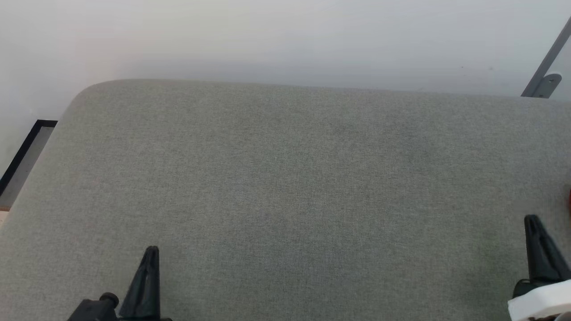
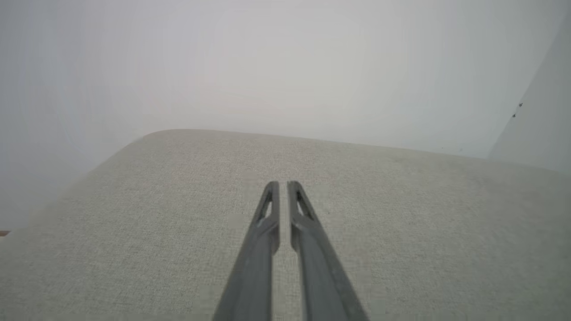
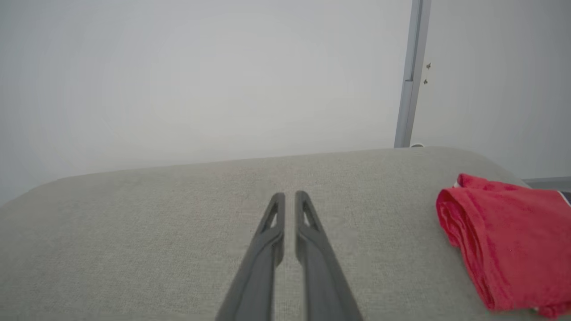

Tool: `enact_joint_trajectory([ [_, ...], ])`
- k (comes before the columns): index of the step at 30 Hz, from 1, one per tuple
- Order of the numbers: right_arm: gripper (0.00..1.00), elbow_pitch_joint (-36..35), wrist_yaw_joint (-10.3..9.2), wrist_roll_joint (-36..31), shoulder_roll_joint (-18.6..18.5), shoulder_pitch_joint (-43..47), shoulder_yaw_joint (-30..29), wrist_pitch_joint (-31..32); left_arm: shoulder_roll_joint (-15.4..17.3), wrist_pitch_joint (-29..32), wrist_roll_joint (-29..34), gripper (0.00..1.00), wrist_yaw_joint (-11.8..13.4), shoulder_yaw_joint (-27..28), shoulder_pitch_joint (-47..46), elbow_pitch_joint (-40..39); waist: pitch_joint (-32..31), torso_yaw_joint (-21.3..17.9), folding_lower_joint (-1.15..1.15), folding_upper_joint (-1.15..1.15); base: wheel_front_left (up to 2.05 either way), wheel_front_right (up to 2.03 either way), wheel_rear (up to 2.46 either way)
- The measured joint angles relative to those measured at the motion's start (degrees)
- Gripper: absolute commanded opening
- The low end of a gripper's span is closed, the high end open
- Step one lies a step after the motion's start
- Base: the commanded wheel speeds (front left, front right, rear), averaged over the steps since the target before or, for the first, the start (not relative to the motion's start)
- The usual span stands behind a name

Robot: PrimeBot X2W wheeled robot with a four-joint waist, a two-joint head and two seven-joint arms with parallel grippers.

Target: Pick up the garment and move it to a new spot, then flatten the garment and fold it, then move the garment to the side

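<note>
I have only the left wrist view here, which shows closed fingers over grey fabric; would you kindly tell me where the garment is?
Observer: The garment lies on the grey padded surface, on the robot's right, beyond the right gripper.
Operator: Thank you. Is the right gripper holding it?
Observer: No. Its fingers are together with nothing between them, and they are apart from the garment.
Operator: And what shape is the garment in?
Observer: It is a red bundle, folded over on itself, with a little white trim at its edge.
</note>
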Motion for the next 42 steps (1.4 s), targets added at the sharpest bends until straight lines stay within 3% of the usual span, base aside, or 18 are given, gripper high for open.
enact_joint_trajectory([
  [23, 0.0, 3.23, 0.0, 19.22, 2.99, -1.77, 0.76, 3.86, 0.31, 4.5, -23.85, 0.0, 0.08, -0.07, -3.24, 4.16, -0.32, -1.3, 0.0, 0.0, 0.0, 0.0, 0.0],
  [42, 0.0, 5.04, 0.0, 32.55, 4.86, -3.97, 1.33, 6.57, 0.46, 7.9, -39.45, 0.0, 0.08, 0.46, -6.24, 6.41, -0.58, -2.37, 0.0, 0.0, 0.0, 0.0, 0.0],
])
